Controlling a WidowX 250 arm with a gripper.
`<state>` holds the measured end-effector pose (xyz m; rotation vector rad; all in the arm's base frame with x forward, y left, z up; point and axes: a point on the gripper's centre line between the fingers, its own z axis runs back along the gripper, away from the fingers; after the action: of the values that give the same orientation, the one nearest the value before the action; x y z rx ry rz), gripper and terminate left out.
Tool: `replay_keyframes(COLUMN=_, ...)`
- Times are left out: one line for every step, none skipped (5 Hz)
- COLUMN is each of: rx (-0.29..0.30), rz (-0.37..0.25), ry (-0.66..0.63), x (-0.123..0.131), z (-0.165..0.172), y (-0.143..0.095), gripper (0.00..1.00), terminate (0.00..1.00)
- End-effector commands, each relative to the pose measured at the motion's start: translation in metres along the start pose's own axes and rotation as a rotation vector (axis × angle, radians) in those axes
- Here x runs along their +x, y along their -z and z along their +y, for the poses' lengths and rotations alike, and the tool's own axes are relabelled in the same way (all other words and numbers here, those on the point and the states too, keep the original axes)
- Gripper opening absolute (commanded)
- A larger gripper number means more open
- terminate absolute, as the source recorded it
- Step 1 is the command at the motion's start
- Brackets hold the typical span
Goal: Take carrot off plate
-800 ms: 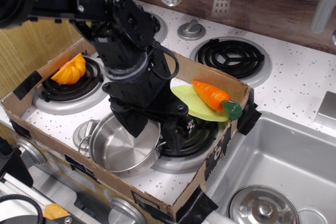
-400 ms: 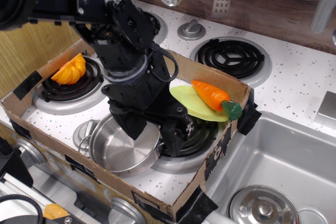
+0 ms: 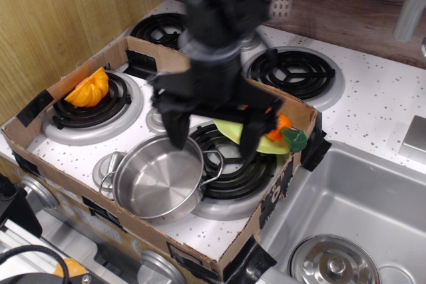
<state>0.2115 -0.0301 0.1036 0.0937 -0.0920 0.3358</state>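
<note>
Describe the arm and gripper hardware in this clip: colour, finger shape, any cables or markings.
The arm is black throughout, blocky, with a grey ring at the wrist. The gripper has a wide black crossbar and two straight black fingers pointing down. The picture is motion-blurred, so no cables or markings can be made out.

The tool (image 3: 214,139) has swung from over the pot (image 3: 158,180) toward the carrot (image 3: 282,124), fingers spread.
</note>
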Motion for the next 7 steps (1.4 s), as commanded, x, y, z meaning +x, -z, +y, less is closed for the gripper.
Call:
replay_keyframes(rx=0.103, rz=-0.002, ry=-0.184, x=0.055, z=-0.025, y=-0.011, gripper=1.00, terminate=0.00)
replay_keyframes(rx=0.081, rz=-0.039, ry=-0.171, x=0.089, z=-0.033, y=-0.006, gripper=1.00, terminate=0.00)
replay_keyframes(rx=0.064, rz=-0.078, ry=-0.145, x=0.105, z=-0.037, y=0.000, gripper=1.00, terminate=0.00)
replay_keyframes(rx=0.034, rz=-0.103, ry=-0.155, x=0.112, z=-0.040, y=0.015, gripper=1.00, terminate=0.00)
replay_keyframes(rx=-0.001, rz=-0.101, ry=-0.170, x=0.110, z=-0.040, y=0.031, gripper=1.00, terminate=0.00)
replay_keyframes(rx=-0.024, rz=-0.111, ry=-0.179, x=0.110, z=-0.040, y=0.043, gripper=1.00, terminate=0.00)
replay_keyframes(rx=-0.035, rz=-0.112, ry=-0.179, x=0.113, z=-0.040, y=0.051, gripper=1.00, terminate=0.00)
